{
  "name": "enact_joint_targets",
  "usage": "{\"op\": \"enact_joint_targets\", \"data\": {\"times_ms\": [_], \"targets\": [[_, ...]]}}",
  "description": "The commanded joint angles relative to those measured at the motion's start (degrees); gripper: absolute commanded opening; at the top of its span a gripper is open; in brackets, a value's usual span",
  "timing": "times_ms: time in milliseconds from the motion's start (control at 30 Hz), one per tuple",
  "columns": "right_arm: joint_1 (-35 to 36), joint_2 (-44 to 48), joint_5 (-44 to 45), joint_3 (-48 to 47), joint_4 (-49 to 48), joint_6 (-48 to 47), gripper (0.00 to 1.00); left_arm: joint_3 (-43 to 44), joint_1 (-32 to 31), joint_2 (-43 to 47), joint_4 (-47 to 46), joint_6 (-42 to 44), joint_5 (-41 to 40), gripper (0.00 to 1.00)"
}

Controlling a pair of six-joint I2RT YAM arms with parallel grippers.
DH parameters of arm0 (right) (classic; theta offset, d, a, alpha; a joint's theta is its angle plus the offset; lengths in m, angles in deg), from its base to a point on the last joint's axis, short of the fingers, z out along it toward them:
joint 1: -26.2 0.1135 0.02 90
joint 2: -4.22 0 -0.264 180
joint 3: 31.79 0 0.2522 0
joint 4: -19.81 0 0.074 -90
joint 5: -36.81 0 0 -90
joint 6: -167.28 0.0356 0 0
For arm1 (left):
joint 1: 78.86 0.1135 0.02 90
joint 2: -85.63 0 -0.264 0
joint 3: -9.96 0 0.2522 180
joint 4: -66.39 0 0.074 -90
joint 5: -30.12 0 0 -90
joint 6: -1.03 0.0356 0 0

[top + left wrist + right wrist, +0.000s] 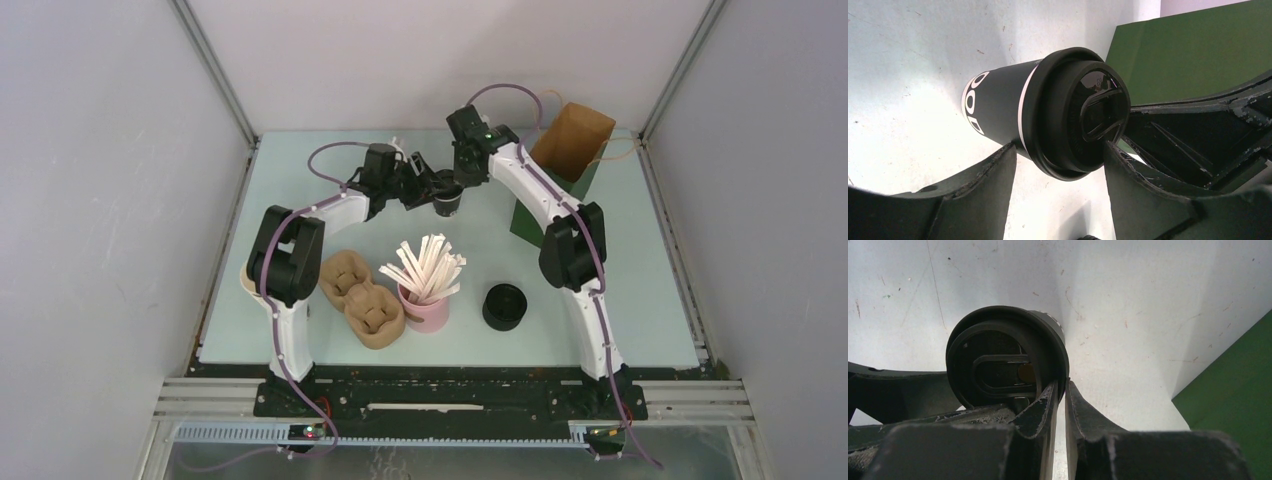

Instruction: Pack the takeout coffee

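Far L, the pulp drink carrier sits near the front edge w/ its 2 lobes unfilled, prob. parked out of the reach path. Just beside it stands the pink straw holder, straws fanned upward.

Behind those, mid-table, the left gripper comes in from the side and grasps the takeout coffee. 1 finger sits under the lid's rim against the cup wall, the other against the lid's far edge. A side grip like that likely steadies the cup and leaves its top free. The cup looks a bit tilted; whether its base touches the table can't be told.

Just R of it, the right gripper reaches down from behind, jaws nearly together, pinching the lid's rim. That is apparently just a brief 2nd hold, though the bag is on its side.

Fwd of that, the black lid stack stands apart, unused. Far R, the green paper bag stands open at the back corner, brown inside showing, prob. so the cup can go in upright. The coffee isn't in it yet.
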Motion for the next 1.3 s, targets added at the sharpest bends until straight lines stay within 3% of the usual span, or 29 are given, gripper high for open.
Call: {"op": "enact_joint_targets", "data": {"times_ms": [0,233,500,733,867,1033,1267], "targets": [[4.17,-17.06,-12.38,-2.02,17.08,-0.93,0.18,-3.33,-1.06,-4.23,7.8,3.05,1.46,0.68],[5.02,-18.82,-2.98,-4.48,23.4,-3.27,0.18,-3.01,-0.96,-4.44,7.61,2.72,1.77,0.68],[5.29,-19.99,-13.3,-6.57,21.33,-3.42,0.18,-2.88,-0.93,-4.81,7.66,2.7,2.06,0.68],[2.82,-13.43,-22.1,5.14,11.5,-2.18,0.18,-3.34,-0.94,-4.76,7.55,2.71,2.83,0.68],[2.43,-12.47,-20.34,5.34,10.67,-1.73,0.19,-3.33,-0.91,-4.39,7.68,3.11,2.87,0.68],[0.93,-3.6,-17.29,7.69,5.6,-2.7,0.37,-3.66,-0.91,-3.9,8.5,3.93,2.78,0.68],[0.13,4.89,-20.92,6.85,-1.61,-3.05,0.42,-2.6,-1.02,-2.71,10.06,5.37,2.66,0.68]]}}
